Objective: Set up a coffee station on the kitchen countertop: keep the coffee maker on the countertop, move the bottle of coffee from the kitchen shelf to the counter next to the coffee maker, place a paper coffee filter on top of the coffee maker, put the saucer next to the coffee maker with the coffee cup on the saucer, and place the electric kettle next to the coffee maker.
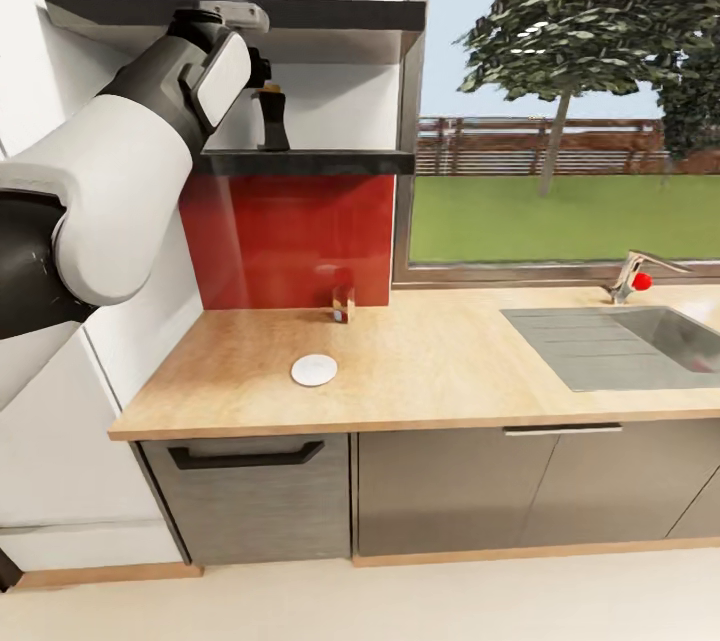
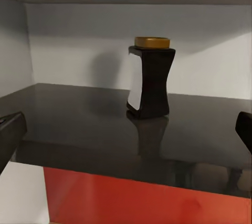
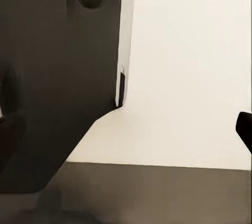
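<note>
My left arm (image 1: pixel 110 191) is raised to the dark kitchen shelf (image 2: pixel 94 129), where I see its gripper (image 2: pixel 126 132) spread wide and empty, fingertips apart short of the upright bottle of coffee (image 2: pixel 149 80), while the saucer (image 1: pixel 314 370) lies on the kitchen countertop (image 1: pixel 440 371) below.

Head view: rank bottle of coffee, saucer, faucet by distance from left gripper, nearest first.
1. Bottle of coffee: on the shelf, just ahead of the left gripper.
2. Saucer: down on the countertop, below the shelf.
3. Faucet: far right, behind the sink.
</note>
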Controlling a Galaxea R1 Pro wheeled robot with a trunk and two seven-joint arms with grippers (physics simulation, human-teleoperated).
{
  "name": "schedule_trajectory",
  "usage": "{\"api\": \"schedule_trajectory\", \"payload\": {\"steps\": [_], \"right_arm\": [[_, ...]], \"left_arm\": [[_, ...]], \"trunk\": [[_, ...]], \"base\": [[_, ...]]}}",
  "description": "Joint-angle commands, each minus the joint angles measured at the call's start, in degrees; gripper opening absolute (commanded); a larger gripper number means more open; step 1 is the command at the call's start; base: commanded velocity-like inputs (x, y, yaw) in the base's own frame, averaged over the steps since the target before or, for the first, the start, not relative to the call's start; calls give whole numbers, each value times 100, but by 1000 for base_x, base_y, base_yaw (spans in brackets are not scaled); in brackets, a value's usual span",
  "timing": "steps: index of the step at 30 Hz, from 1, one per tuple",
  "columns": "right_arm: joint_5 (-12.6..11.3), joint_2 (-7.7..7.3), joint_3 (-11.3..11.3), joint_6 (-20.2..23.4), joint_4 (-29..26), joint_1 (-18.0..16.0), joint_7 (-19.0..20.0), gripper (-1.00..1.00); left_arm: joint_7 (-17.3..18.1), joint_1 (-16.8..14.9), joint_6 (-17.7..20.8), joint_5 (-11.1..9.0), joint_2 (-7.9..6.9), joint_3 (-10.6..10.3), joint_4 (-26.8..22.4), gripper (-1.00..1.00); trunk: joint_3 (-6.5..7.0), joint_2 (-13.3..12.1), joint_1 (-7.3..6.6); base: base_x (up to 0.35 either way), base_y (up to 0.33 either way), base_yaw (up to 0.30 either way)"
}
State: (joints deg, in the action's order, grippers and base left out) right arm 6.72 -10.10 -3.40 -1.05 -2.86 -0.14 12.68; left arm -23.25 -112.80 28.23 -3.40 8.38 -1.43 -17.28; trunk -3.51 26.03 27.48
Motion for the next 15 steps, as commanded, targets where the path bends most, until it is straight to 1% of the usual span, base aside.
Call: {"api": "schedule_trajectory", "payload": {"steps": [1, 4, 8, 11, 15], "right_arm": [[74, 4, -43, -10, -97, -3, -14, 100], [76, 3, -45, -14, -137, -2, -37, 100], [75, 0, -46, -12, -134, -4, -44, 100], [75, -1, -46, -15, -127, -4, -45, 100], [80, -8, -46, -11, -119, 0, -46, 100]], "left_arm": [[-31, -1, 24, -37, 3, -16, -4, 100], [-31, 4, 24, -39, 0, -15, -3, 100], [-31, 59, 24, -44, -2, -11, -3, 100], [-31, 191, 17, -40, -6, -7, -22, 100], [-31, 250, 16, -46, -9, -7, -160, 100]], "trunk": [[-12, 10, 6], [-12, 10, 6], [-12, 10, 6], [-12, 10, 6], [-12, 10, 6]], "base": [[332, 0, 0], [191, 0, 0], [44, 0, 0], [44, 0, 0], [247, 0, 0]]}}
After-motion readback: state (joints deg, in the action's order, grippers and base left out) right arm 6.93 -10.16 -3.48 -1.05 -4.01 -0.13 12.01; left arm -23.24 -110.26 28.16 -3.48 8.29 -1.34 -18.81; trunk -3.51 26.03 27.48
